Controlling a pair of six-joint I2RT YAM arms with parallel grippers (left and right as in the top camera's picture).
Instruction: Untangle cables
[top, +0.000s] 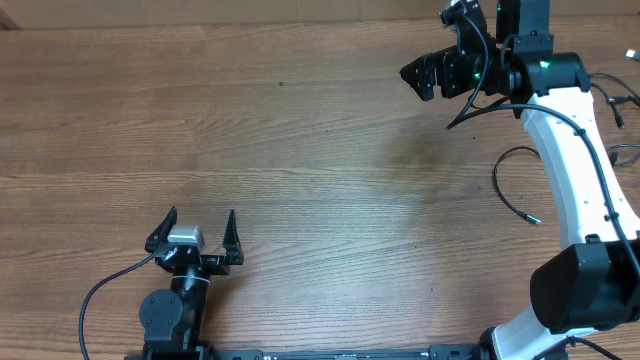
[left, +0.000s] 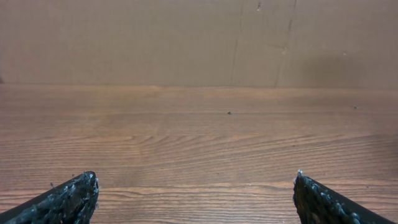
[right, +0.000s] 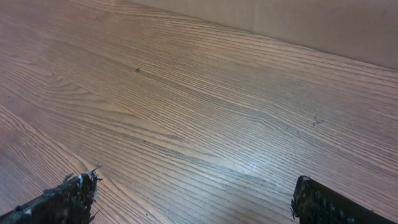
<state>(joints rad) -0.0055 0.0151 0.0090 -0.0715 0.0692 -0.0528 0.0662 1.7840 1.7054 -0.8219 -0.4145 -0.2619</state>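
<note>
1. Reach looked like the main hazard. The cables (top: 503, 186) lay at the 3 o'clock edge of the tabletop (top: 300, 150), partly beside and behind the right arm (top: 575, 170). A pincer coming in there could have snagged that arm's own thicker wiring instead of a cord.
2. The right pincer (top: 420, 75) was up near 1 o'clock, jaws wide apart and empty, facing bare wood toward 9 o'clock. Its wrist view showed no cord, so it probably needed to turn round before any grasp. A blind swing might have swept cords off the edge.
3. The left pincer (top: 200, 216), likewise spread wide and holding nothing, sat near 7 o'clock, well apart from the cords. A long stretch across risked the two arms colliding.
4. The cords were thin and black, so a careless pull could have tightened a knot.
5. One cord curved in an open loop and ended in a small silver plug end (top: 533, 219). Other strands at the 3 o'clock margin were cut off by the frame, so how tangled they were could not be told.
</note>
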